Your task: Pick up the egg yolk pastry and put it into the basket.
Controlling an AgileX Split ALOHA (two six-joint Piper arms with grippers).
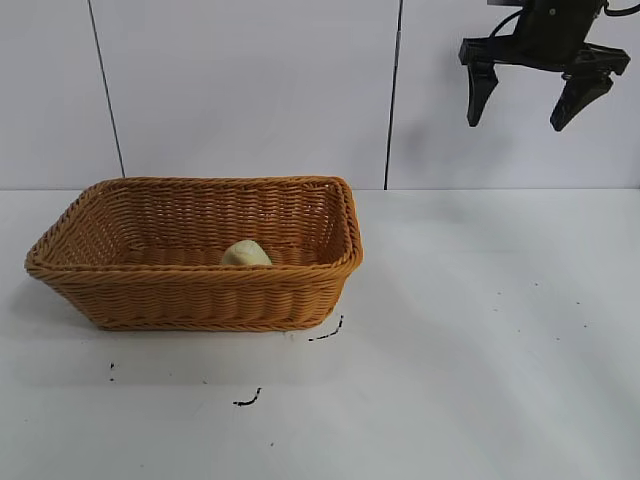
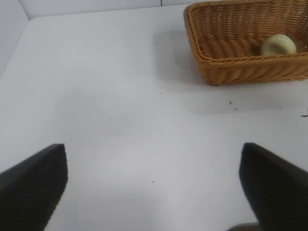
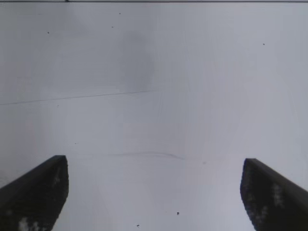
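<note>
The pale yellow egg yolk pastry (image 1: pixel 246 255) lies inside the orange-brown wicker basket (image 1: pixel 200 295), against its near wall; the left wrist view shows the pastry (image 2: pixel 278 45) in the basket (image 2: pixel 226 72) too. High at the upper right, well clear of the basket, my right gripper (image 1: pixel 524 112) hangs open with nothing between its fingers (image 3: pixel 36 192). In its own view my left gripper (image 2: pixel 154 183) is open over bare table, some way from the basket; the exterior view does not show it.
The white table (image 1: pixel 480 330) carries small black marks (image 1: pixel 325 334) just in front of the basket. A white panelled wall (image 1: pixel 250 90) stands behind the table. In the left wrist view the table's far edge (image 2: pixel 96 13) meets that wall.
</note>
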